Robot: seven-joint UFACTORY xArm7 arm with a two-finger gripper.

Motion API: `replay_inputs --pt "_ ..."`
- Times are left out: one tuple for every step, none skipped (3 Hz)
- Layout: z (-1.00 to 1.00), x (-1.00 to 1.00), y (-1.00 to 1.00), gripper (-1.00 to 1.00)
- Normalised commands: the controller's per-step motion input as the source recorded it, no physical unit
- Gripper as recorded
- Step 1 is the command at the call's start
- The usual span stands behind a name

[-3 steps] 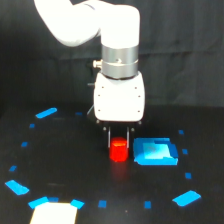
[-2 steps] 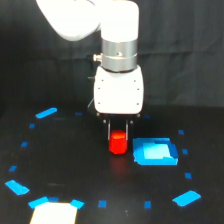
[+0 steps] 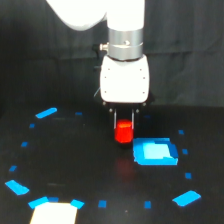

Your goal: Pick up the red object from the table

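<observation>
The red object (image 3: pixel 123 132) is a small bright red-orange stubby block. It hangs between the dark fingers of my gripper (image 3: pixel 124 129), clear of the black table (image 3: pixel 90 165), with a faint red reflection below it. The gripper is shut on it under the white wrist housing, in the middle of the exterior view. The top of the red object shows between the fingers.
A bright blue flat block (image 3: pixel 155 151) lies on the table just to the exterior view's right of the red object. Blue tape marks (image 3: pixel 46 113) form a ring around the middle. A pale square patch (image 3: pixel 54 212) sits at the lower left edge.
The gripper has risen with the red object in it, lifting it off the table. The arm has moved a little to the exterior view's right.
</observation>
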Motion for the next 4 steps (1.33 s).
replay_inputs --pt "0.89 0.69 0.27 -1.00" --pt "1.00 0.82 0.35 -1.00" --pt "1.00 0.84 0.67 -1.00" --pt "1.00 0.61 0.42 -1.00"
